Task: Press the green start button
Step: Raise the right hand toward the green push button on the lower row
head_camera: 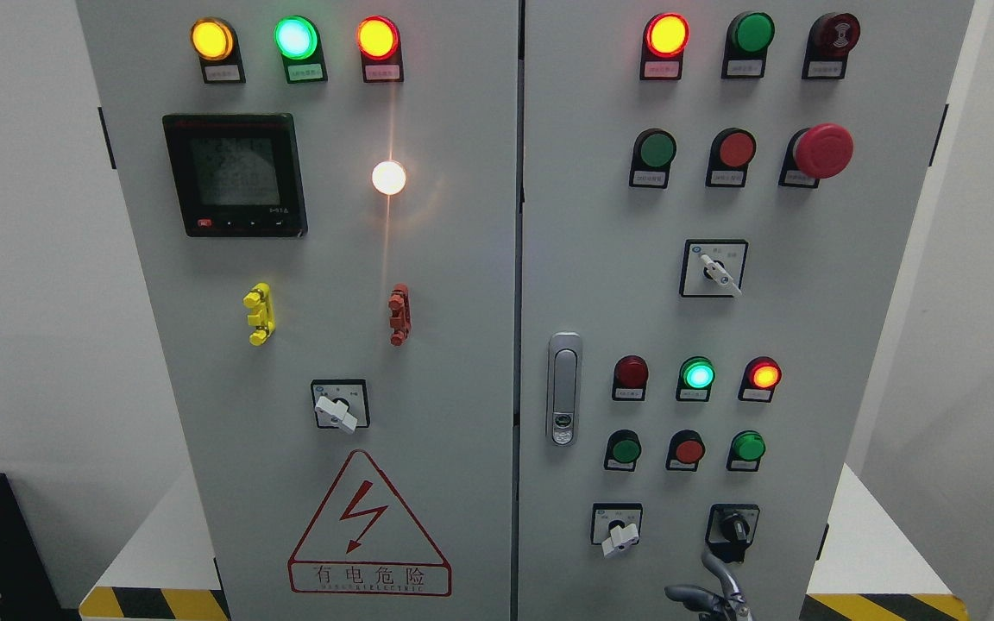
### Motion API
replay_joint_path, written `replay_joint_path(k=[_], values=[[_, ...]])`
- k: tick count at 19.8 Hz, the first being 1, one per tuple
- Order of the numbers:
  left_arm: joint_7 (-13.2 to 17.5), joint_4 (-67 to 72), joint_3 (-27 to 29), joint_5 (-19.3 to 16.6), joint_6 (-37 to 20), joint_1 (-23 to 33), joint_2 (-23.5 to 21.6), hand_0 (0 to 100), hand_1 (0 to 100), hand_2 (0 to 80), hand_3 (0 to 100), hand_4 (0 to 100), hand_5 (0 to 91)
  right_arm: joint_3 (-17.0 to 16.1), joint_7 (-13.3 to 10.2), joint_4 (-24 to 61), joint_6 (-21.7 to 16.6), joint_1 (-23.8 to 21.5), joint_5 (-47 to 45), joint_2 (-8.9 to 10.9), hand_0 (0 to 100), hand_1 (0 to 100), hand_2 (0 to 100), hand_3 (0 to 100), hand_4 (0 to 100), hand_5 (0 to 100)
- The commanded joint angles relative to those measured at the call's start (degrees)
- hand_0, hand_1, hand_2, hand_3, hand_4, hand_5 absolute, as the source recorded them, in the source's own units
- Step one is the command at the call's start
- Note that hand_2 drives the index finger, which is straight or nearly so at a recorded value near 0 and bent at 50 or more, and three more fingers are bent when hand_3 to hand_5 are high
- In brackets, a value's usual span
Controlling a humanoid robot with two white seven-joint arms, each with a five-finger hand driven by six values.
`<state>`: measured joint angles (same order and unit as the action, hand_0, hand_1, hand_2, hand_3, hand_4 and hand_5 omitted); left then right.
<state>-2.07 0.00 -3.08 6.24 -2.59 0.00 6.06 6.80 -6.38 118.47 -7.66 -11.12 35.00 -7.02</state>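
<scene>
On the left door, a red warning triangle reads 有电危险; hand fingers' state unclear

Grey cabinet with red-outlined warning triangle, yellow-black striped base.

The red warning triangle, left of the hand's fingers, reads "有电危险"; the small button labels are too small to read.

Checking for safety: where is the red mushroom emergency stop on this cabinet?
In the head view, the emergency stop sits upper right on the right door, right of a red button.
</scene>
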Motion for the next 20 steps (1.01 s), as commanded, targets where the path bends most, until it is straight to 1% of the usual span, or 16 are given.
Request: replay_joint_path(k=[1, 4, 9, 12, 20], values=[[0.0, -1.6, 0.0, 0.0, 0.0, -1.3, 0.0, 12, 56, 0.0, 0, 0, 0.0, -1.9, -2.6, -3.3, -2.7, 2.9, 17.5, -0.19, 26, 36, 0, 86, 83, 90], [0.0, -1.6, 0.0, 0.0, 0.0, -1.3, 0.0, 12, 56, 0.0, 0, 0, 0.0, -2.0, -2.8, -3.9, -2.8, 3.7, 22.5, -0.1, 28, 35, 0, 89, 84, 94], [0.0, -1.6, 0.0, 0.0, 0.0, -1.3, 0.0, 12, 56, 0.0, 0, 0, 0.0, -2.9, -3.3, -7.1, -2.8, 8.4, 29.9, -0.27, 32, 35, 0, 91, 86, 97], [0.0, -1.6, 0.0, 0.0, 0.0, -1.3, 0.0, 12, 56, 0.0, 0, 0, 0.0, -2.9, -4.7, -9.1, -2.8, 10.0, 33.2, -0.36, 34, 34, 0, 91, 86, 97], [0.0, -1.6, 0.0, 0.0, 0.0, -1.3, 0.0, 12, 56, 0.0, 0, 0, 0.0, -2.9, -4.8, -14.3, -2.5, 13.7, 35.8, -0.36, 36, 34, 0, 91, 86, 97]])
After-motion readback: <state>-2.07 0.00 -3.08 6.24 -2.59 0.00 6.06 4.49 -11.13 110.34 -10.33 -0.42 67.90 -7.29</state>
